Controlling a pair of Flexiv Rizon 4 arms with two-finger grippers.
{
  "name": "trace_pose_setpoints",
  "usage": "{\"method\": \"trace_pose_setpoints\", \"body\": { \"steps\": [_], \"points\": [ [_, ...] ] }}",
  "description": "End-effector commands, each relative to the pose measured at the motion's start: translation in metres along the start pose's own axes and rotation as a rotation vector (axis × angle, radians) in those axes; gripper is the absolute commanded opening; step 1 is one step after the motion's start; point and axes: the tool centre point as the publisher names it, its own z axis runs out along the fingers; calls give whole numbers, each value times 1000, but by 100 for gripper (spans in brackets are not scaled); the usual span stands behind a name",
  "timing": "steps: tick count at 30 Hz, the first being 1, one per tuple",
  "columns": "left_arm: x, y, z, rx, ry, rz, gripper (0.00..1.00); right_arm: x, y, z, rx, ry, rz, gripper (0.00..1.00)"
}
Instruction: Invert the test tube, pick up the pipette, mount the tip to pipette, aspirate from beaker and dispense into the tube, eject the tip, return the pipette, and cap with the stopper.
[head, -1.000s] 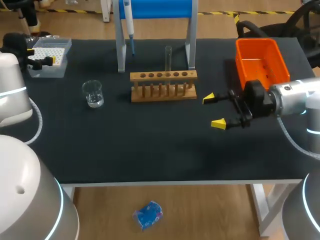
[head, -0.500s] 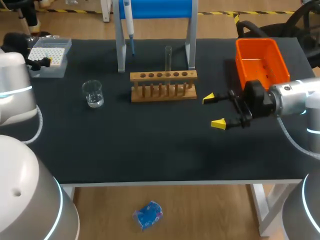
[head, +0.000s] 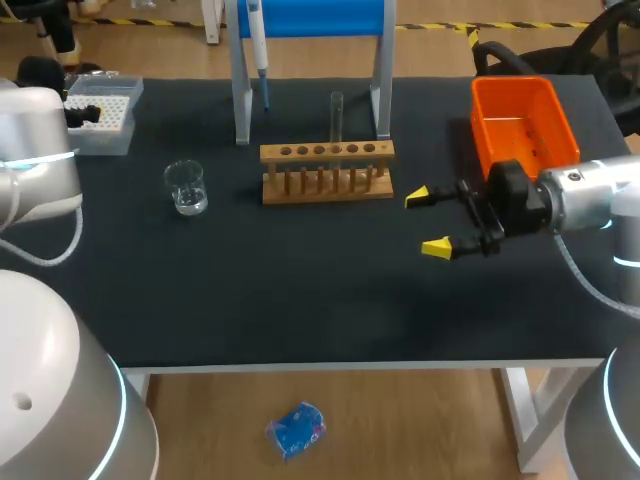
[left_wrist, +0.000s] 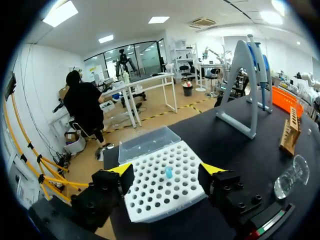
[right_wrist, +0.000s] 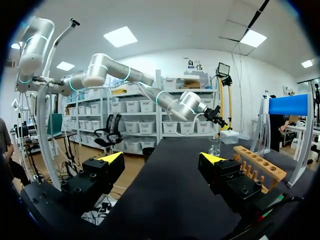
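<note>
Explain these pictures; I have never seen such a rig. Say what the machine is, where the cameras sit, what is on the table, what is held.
This is a robot with two arms at a black table. The wide picture looks down from above and behind it; each round one comes from a camera on a wrist. Each arm ends in an end effector: two yellow-tipped fingers. The left end effector is open, facing a white perforated tip box holding one blue tip. The right end effector is open. Neither holds anything. Also there: a wooden rack with a glass test tube upright in it, a clear glass beaker, an orange plastic bin, and a blue-topped stand with a white pipette hanging on it.
</note>
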Motion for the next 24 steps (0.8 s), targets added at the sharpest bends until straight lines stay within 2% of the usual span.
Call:
{"method": "trace_pose_setpoints", "body": {
  "steps": [1,3,6,8,22,24],
  "points": [
    [-8,-3,17,-32,17,-7,69,1,0,0,2,-1,0,100],
    [-9,-4,19,-36,16,-14,56,1,0,0,2,-1,0,100],
    [-8,-3,21,-42,21,-23,57,1,0,0,2,-1,0,100],
    [-8,-2,23,-46,26,-30,49,1,0,0,2,-1,0,100],
    [-10,-4,31,-53,22,-72,43,1,0,0,2,-1,0,100],
    [-10,-4,32,-52,24,-77,40,1,0,0,2,-1,0,100]
  ]
}}
